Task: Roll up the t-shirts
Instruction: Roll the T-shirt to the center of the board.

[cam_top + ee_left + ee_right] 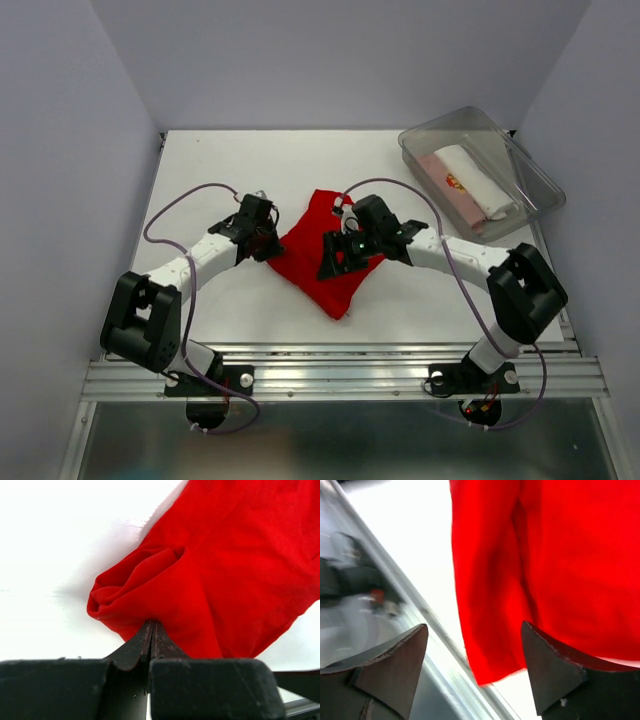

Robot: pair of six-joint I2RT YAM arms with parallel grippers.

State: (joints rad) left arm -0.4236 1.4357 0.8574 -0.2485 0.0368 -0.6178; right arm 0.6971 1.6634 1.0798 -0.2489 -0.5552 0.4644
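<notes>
Top external view: white table [200,180], pale lilac walls [340,60], crumpled bright red cloth t-shirt [305,255]. Left gripper [151,630] pinches its edge; right gripper [475,627] is spread above.

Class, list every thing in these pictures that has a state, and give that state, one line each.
red t-shirt: lying bunched, not yet rolled.
left gripper: shut on the red t-shirt's edge.
right gripper: open, over the red t-shirt.
clear bin: holds two rolls.
white t-shirt: rolled, inside the clear bin.
pink t-shirt: rolled, inside the clear bin.
</notes>
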